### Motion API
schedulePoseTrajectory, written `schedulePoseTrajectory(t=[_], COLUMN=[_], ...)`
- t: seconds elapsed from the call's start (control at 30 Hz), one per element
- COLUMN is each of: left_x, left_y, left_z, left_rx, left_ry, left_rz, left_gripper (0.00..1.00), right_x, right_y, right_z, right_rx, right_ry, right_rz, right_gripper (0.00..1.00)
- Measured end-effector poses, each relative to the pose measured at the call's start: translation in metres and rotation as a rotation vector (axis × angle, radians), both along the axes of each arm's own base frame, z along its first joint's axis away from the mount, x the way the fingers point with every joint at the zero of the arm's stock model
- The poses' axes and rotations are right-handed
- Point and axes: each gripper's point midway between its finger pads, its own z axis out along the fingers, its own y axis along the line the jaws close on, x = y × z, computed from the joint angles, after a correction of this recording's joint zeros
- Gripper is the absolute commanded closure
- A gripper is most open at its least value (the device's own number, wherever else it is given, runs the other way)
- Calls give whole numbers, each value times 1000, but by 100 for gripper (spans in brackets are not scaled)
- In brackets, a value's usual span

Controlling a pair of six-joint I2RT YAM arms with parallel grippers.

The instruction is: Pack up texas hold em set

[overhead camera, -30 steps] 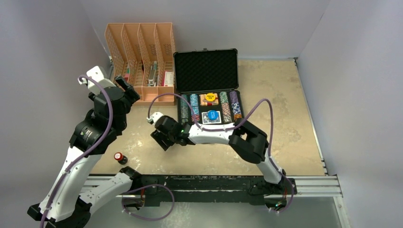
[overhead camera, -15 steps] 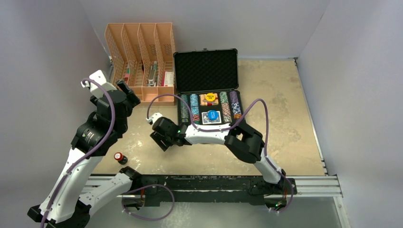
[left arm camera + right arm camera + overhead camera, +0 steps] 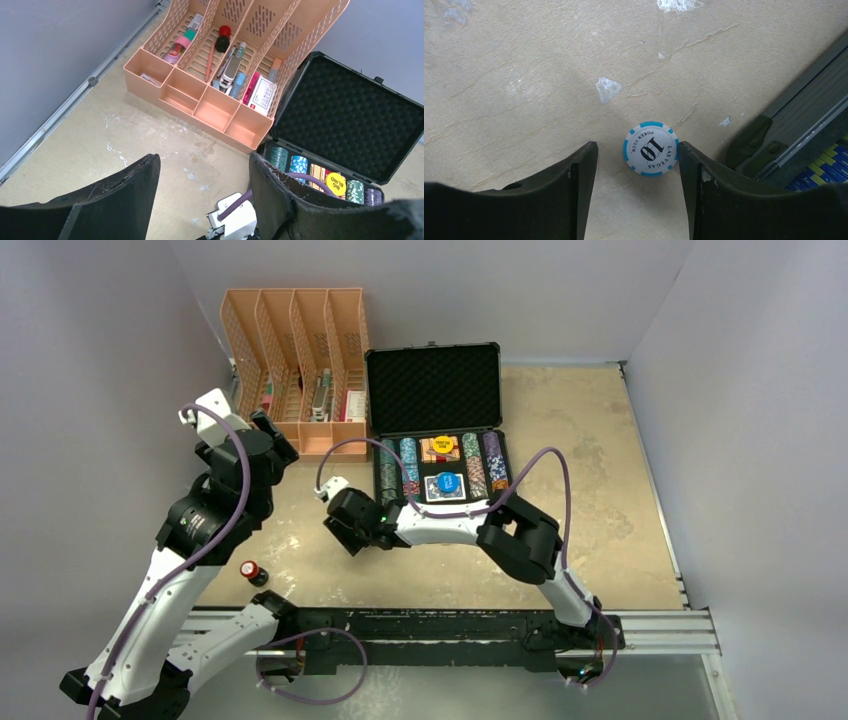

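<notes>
jaws on the right gripper are spread wide and hold nothing. a white and blue poker chip lies flat on the table between them, closer to the finger at 3 o'clock. best to shift over so it sits in the middle, go low, then squeeze gently. seen from the top, the open black case is at 1 o'clock. the left gripper is spread wide too, with nothing in it.

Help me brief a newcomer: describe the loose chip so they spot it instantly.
Find the open black case at the table's far side; the right gripper hovers just off its front-left corner. Between its open fingers one chip lies flat on the table: white, light-blue edge marks, a 10, unlike the stacked chips.
</notes>
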Motion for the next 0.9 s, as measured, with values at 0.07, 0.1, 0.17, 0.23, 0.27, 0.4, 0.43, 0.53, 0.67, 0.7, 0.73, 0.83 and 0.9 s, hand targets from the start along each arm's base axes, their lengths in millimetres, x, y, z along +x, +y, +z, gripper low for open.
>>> schedulePoseTrajectory(t=[0.07,0.1,0.17,0.23,0.27,0.4,0.43,0.53,0.67,0.7,0.73,0.83,0.9], left_x=[0,0,0,0,0,0,0,1,1,1,1,1,0], left_y=[0,0,0,0,0,0,0,0,-1,-1,-1,0,0], left_z=[0,0,-1,-1,-1,-1,-1,-4,-7,-7,-7,-7,-9], left_rx=[1,1,1,0,1,0,0,3,7,6,6,6,7], left_ry=[1,1,2,2,2,2,2,10,16,15,15,15,16], left_rz=[0,0,0,0,0,0,0,0,0,0,0,0,0], left_gripper=[35,35,35,35,35,35,35,35,35,35,35,35,35], right_x=[1,1,1,1,1,3,3,3,6,7,7,6,4], right_y=[0,0,-1,-1,-1,0,-1,-1,-1,0,0,-2,-3], right_z=[0,0,-1,-2,-2,-3,-3,-4,-4,-4,-4,-5,-6], right_rx=[0,0,-2,-3,-3,1,2,4,-2,-4,-6,-12,-14], right_ry=[-2,-2,-1,1,3,13,18,28,33,35,36,44,50], right_rz=[-3,-4,-6,-8,-9,-12,-12,-10,-13,-13,-11,-3,8], right_gripper=[34,34,33,33,33,35,37,41,55,56,58,62,63])
